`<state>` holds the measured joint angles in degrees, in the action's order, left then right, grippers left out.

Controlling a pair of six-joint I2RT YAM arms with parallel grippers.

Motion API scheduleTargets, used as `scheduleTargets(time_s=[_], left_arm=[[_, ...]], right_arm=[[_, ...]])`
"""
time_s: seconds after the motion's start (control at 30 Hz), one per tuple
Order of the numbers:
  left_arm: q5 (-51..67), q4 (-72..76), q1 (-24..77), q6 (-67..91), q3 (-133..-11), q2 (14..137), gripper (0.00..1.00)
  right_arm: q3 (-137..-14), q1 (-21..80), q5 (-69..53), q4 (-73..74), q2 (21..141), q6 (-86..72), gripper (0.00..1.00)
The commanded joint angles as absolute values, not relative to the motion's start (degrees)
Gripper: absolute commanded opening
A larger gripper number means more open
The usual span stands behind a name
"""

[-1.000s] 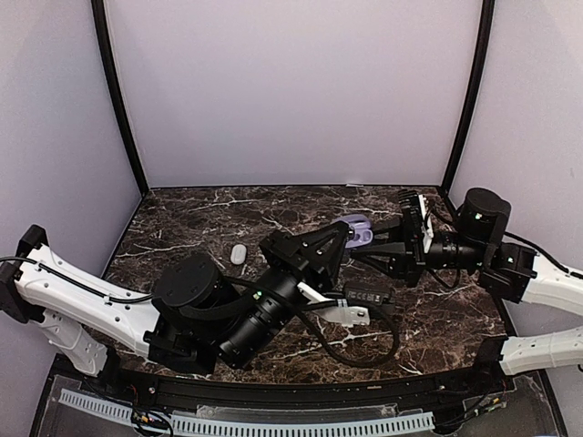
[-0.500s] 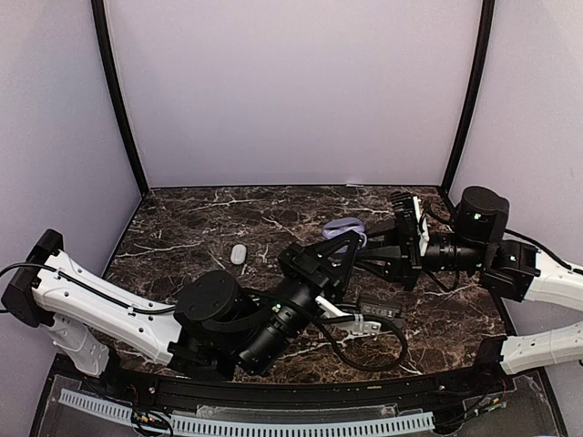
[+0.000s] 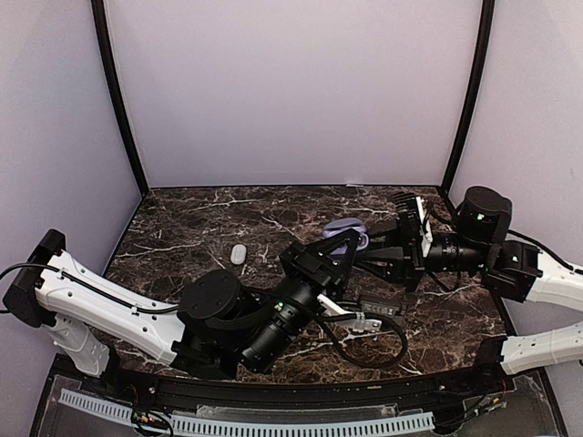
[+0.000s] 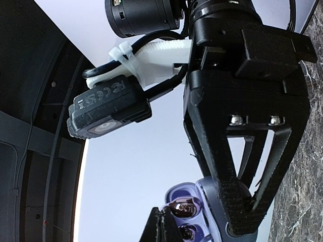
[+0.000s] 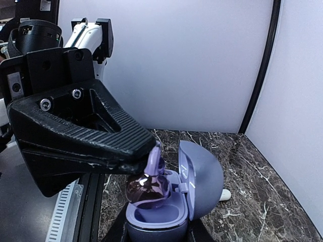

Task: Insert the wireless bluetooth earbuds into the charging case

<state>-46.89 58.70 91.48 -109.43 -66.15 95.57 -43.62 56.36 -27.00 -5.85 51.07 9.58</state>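
My right gripper [image 3: 364, 246] is shut on the lavender charging case [image 3: 349, 226] and holds it above the table with its lid open. In the right wrist view the case body [image 5: 156, 224] sits between my own fingers and the lid [image 5: 204, 176] stands up on the right. My left gripper [image 3: 352, 240] is shut on an earbud [image 5: 149, 189], which looks lilac with a glossy dark body. The earbud hangs tilted at the case's opening, its lower part inside the rim. The near well looks empty. The left wrist view shows the earbud [image 4: 182, 206] at my fingertips [image 4: 160, 224], against the case [image 4: 214, 194].
A small white oval pebble [image 3: 239, 254] lies on the dark marble table [image 3: 182, 218] left of the arms; it also shows behind the case in the right wrist view [image 5: 225, 194]. Black cables [image 3: 373, 341] loop near the front. Grey walls stand close on three sides.
My left gripper has moved right, bringing the earbud over the case. My right gripper has lifted the case slightly. Little has changed in the last half second.
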Motion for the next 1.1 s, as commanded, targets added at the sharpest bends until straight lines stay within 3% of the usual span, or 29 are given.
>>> scheduleTargets(time_s=[0.0,1.07], left_arm=[[-46.49,60.86,90.98,-109.49,-66.88,94.84,0.0],[-46.54,53.99,90.88,-105.04,-67.08,95.14,0.0]], right_arm=[[-45.31,57.03,-27.99,-6.89,50.58,9.53,0.0],[-45.48,57.21,-27.42,-8.18,50.86,8.41,0.0]])
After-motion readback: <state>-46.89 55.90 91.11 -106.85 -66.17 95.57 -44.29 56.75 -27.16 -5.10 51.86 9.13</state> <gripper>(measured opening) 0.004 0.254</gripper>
